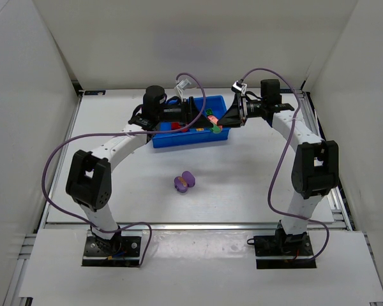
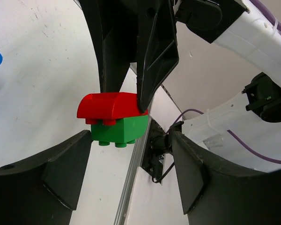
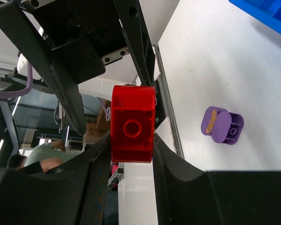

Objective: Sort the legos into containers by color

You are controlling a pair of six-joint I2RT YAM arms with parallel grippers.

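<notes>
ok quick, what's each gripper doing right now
left gripper: open, fingers either side of the green lego, not gripping it
right gripper: shut on the red lego joined to the green one

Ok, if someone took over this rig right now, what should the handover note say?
Right tool: shut on a red brick with a green brick stuck to it, held up near the blue tray.
Left tool: open, fingers either side of that stack, not touching it.
Done: a few sorted bricks lie in the tray; the arms hide how they are split up.
Left: pull the stack apart and drop each brick in its colour's section. Then sort the two purple pieces, which sit together on the table in front of the tray.
</notes>
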